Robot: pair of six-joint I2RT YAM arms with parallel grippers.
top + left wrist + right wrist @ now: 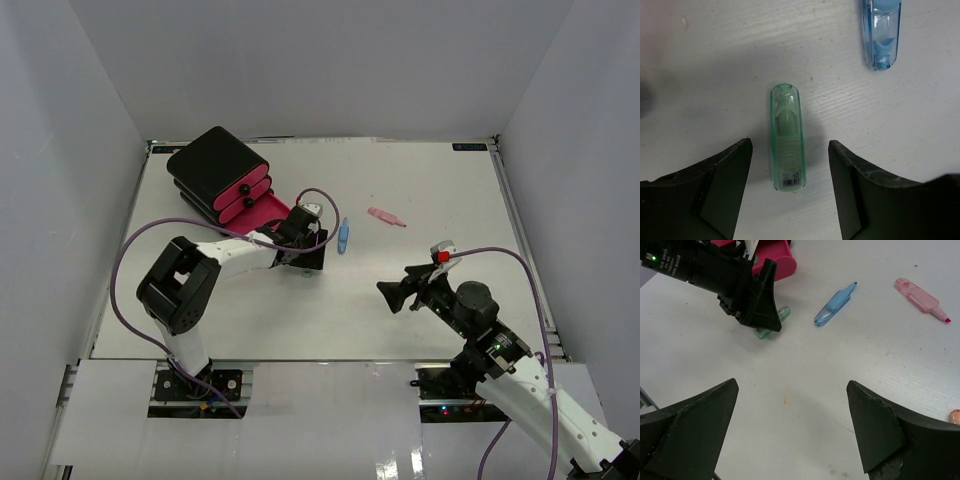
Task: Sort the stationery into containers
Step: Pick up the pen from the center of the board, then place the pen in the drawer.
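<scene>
Left gripper (790,144) is nearest, low over the white table (400,300), jaws open w/ a small green piece (786,145) lying flat btwn them, not touching either finger. Behind it, to the left, sits the black box (212,160) w/ pink drawers; the lowest drawer (266,212) is pulled out. Just right of the green piece lies a blue piece (343,236), then a pink highlighter (386,217) further right. Right gripper (791,386) hangs wide open, well apart from them.
</scene>
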